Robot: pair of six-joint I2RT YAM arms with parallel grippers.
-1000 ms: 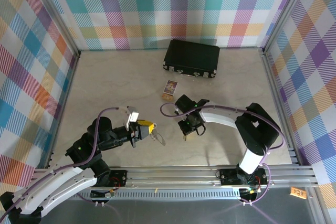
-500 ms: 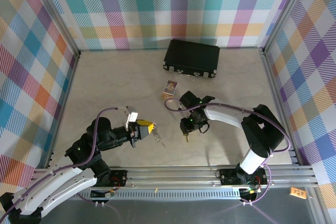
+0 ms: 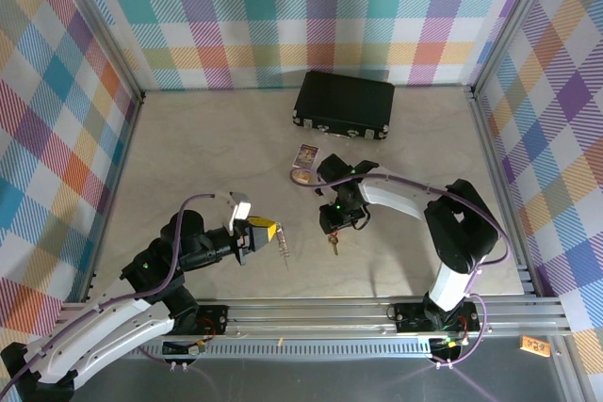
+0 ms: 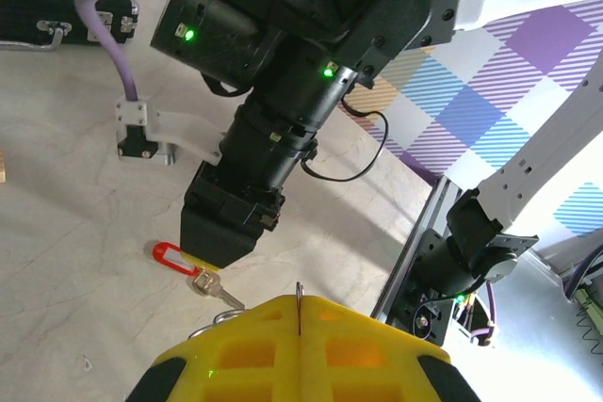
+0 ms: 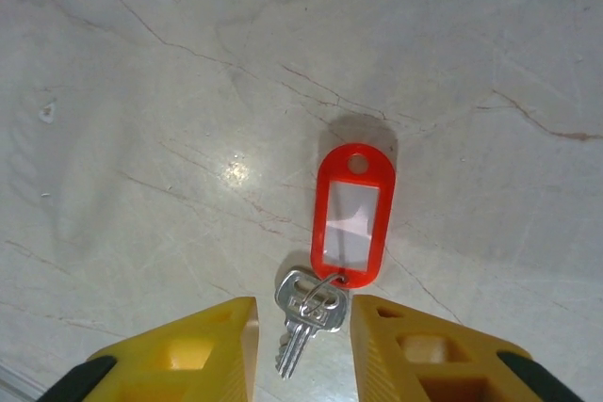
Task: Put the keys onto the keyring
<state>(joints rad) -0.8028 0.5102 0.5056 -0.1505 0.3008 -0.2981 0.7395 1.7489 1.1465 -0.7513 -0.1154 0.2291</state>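
Near left of worktop [image 3: 207, 148]: left pincer [image 3: 268, 231], clenched on the keyring [image 3: 283, 248]. Thin grey loop jutting rightward out of the yellow fingers [image 4: 283, 350]. From the left wrist, a narrow metal edge of the loop pinched upright in the seam between the two pads. Chain too small to make out.

Right of that, near centre: right pincer [image 3: 333, 230], pointed down at the worktop, released, jaws parted with a clear gap. Directly beneath: the keys [image 3: 333, 246], lying flat on the worktop.

From the right wrist: silver key [image 5: 306, 313] in the gap between the two yellow fingertips [image 5: 193, 357], head up-frame, blade down-frame, no contact with either fingertip discernible. Red tag [image 5: 349, 214] joined at the key's head by a small wire ring, stretched away beyond the fingertips, flat, pale window face up. Fingertips touching the surface or just above it: cannot tell.

Keys and keyring apart, a strip of bare worktop between the two pincers. Keys not yet on the keyring.

Far side: black case [image 3: 344, 105], closed, near the far wall. Between case and right pincer: small printed card [image 3: 306, 153], flat, clear of both.
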